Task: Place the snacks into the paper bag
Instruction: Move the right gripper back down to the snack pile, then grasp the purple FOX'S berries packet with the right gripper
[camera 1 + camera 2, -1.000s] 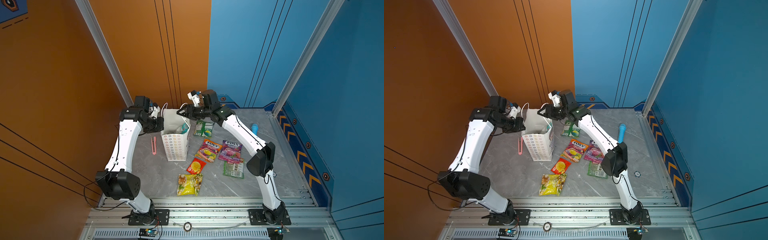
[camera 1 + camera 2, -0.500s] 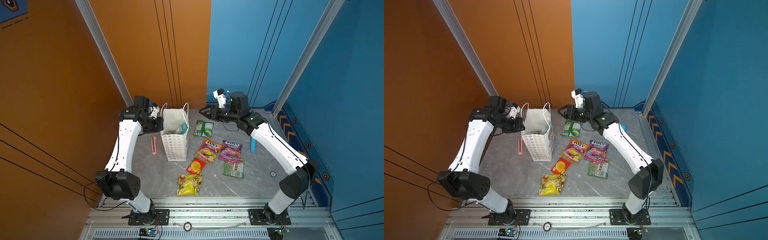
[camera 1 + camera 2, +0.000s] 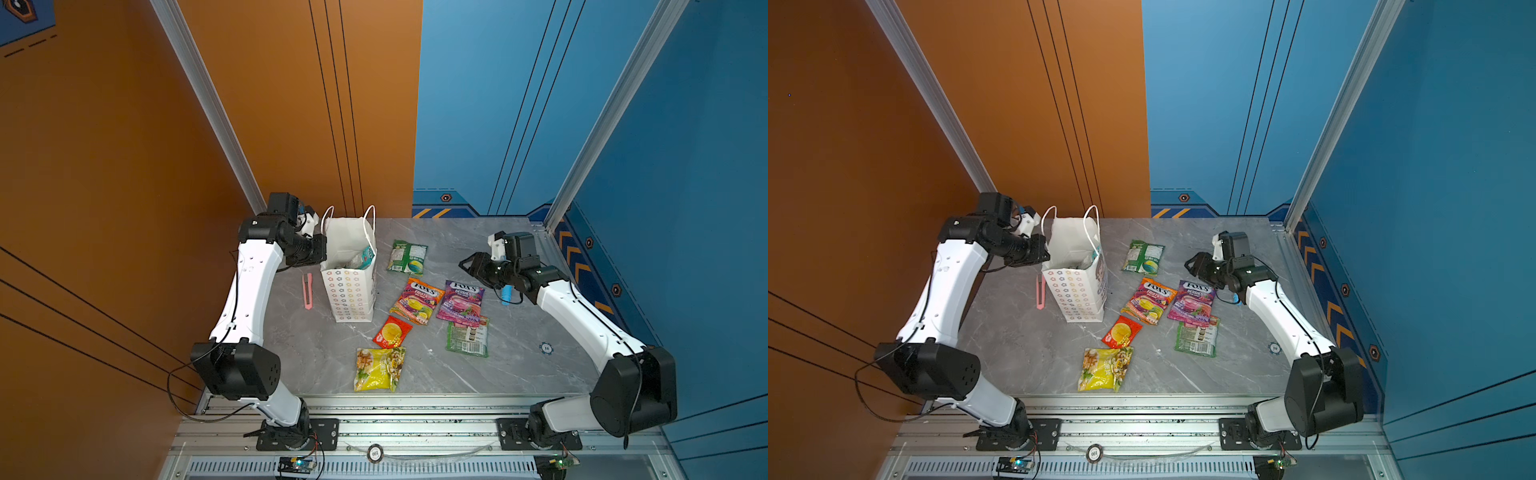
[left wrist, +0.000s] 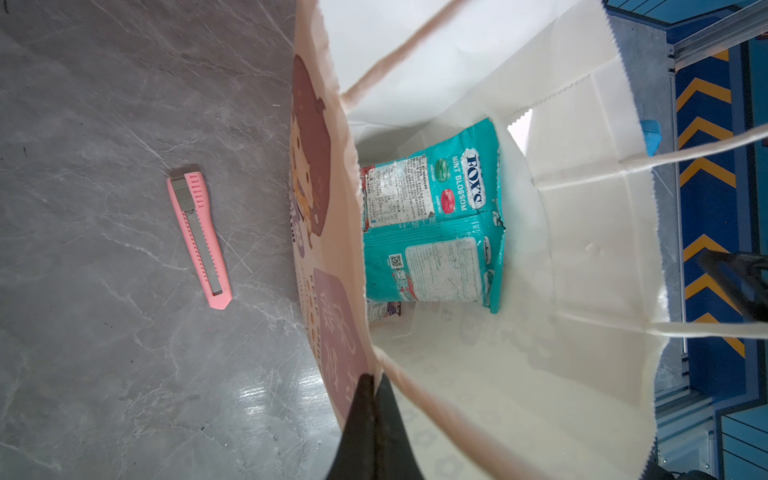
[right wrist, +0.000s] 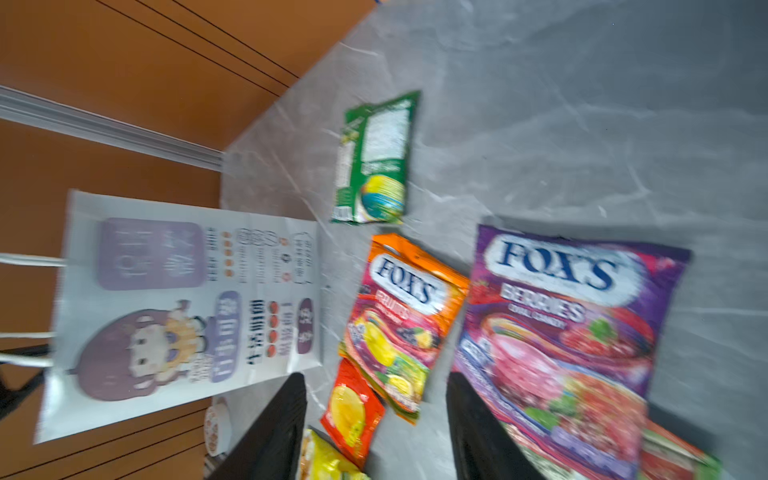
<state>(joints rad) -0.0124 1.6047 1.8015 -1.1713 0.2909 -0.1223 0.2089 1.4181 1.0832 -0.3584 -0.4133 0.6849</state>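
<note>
Between picks: left gripper (image 4: 372, 380) clamps the paper bag (image 3: 349, 291) rim, right gripper (image 3: 467, 264) hangs empty, jaws apart; next probably lower it onto purple FOX'S packet (image 3: 461, 299) just below.

Right pincer (image 3: 465, 266) away from the paper bag (image 3: 351, 295), now near the purple packet (image 3: 461, 301).
</note>
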